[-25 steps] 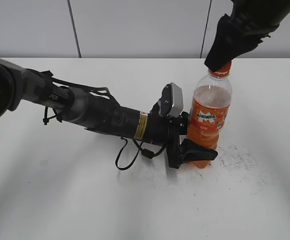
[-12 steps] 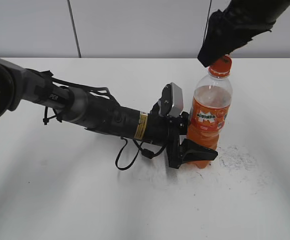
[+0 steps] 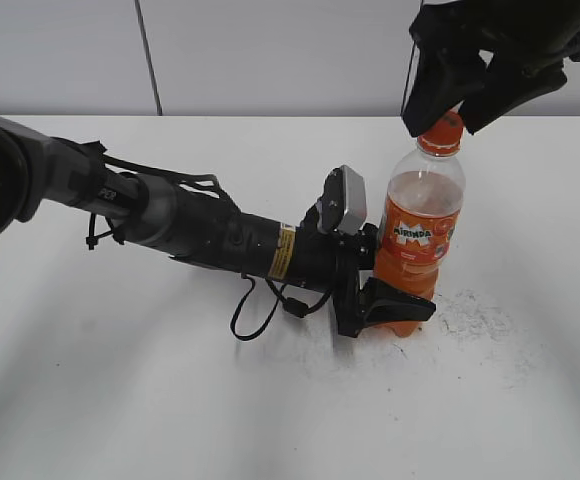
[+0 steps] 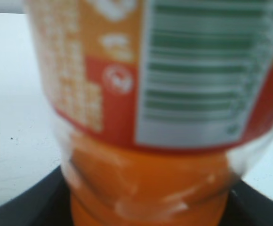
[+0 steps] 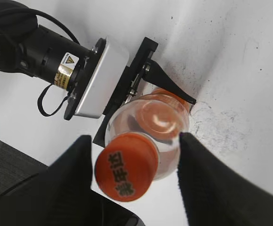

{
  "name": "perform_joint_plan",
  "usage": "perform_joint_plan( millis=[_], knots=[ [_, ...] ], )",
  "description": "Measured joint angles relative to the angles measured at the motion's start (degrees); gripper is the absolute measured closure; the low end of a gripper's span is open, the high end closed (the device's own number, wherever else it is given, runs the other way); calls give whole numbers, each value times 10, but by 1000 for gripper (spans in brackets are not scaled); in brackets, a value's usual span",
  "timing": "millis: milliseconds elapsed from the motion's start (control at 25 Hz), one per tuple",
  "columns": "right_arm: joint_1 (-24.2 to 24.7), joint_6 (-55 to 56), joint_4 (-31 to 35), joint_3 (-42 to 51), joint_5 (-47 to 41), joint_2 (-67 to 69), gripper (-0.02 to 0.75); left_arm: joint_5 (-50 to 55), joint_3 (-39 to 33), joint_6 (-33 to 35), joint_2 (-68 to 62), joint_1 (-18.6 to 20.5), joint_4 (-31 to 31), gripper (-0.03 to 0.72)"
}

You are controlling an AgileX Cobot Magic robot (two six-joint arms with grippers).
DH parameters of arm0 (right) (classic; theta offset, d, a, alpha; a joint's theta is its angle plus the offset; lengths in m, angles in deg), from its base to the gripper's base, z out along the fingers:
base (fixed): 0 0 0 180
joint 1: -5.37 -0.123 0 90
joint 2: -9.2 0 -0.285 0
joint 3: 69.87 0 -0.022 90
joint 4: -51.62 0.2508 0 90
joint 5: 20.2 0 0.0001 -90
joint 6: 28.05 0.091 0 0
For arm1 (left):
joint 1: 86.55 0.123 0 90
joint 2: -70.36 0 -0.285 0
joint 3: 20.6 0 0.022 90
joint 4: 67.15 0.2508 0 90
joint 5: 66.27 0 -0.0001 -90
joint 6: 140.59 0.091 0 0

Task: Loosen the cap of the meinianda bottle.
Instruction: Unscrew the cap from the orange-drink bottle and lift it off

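The meinianda bottle (image 3: 419, 240) stands upright on the white table, clear plastic with orange drink and an orange label. My left gripper (image 3: 395, 300) is shut on its lower body; the left wrist view shows the bottle (image 4: 146, 117) filling the frame between dark fingers. The orange cap (image 3: 444, 130) sits on the neck. My right gripper (image 3: 470, 105) is open just above it, one finger on each side, not touching. In the right wrist view the cap (image 5: 126, 165) with dark characters on top lies between the open fingers (image 5: 134, 176).
The white table (image 3: 170, 400) has a scuffed grey patch (image 3: 475, 315) right of the bottle. A loose black cable (image 3: 255, 310) hangs under the left arm. A pale wall stands behind.
My right gripper has let go of the cap: it covered the cap one second ago, then opened, so the cap now shows between its spread fingers. The left arm and bottle have not moved.
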Motion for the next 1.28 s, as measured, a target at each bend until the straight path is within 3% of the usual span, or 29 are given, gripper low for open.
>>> perform_joint_plan(
  millis=[120,200,320,520,640,1280],
  knots=[
    [0,-13,1,0,0,0,415,0,0,0,0,0,0,177],
    [0,-42,3,0,0,0,467,0,0,0,0,0,0,177],
    [0,-113,4,0,0,0,467,0,0,0,0,0,0,178],
    [0,-365,13,0,-1,0,467,0,0,0,0,0,0,178],
    [0,-430,15,0,-3,0,467,0,0,0,0,0,1,178],
    [0,-514,17,2,-9,-8,468,-1,0,4,0,0,2,178]
  ],
)
